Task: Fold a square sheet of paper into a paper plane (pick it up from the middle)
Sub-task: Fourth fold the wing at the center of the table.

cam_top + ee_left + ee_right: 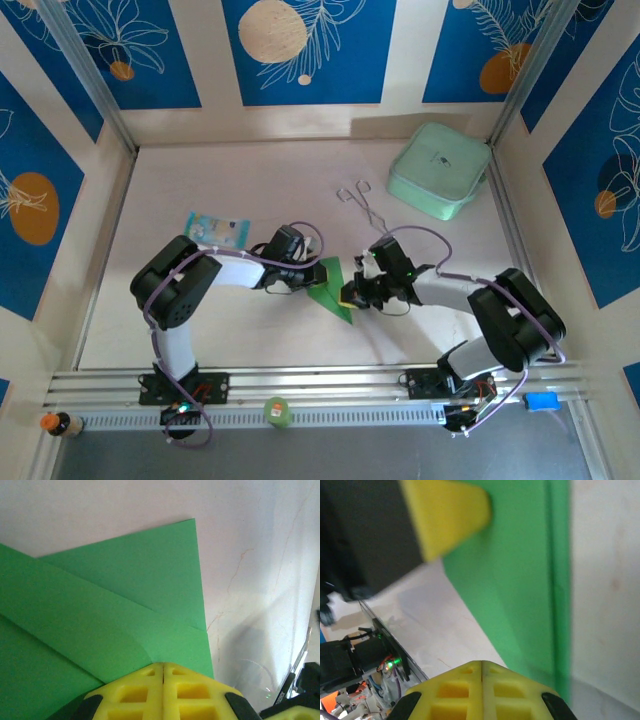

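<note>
The creased square sheet of paper (331, 287) lies on the tabletop (250, 330), well apart from the mint box (440, 170). The left tool (162, 680) pinches its edge. The right tool (481, 679), fingers together, sits at the opposite edge. Bare tabletop surrounds them.

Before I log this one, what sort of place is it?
Probably a purpose-built robot test cell: a tabletop fenced by aluminium rails, blue leaf-print wall panels, with a left arm and right arm at green paper.
</note>
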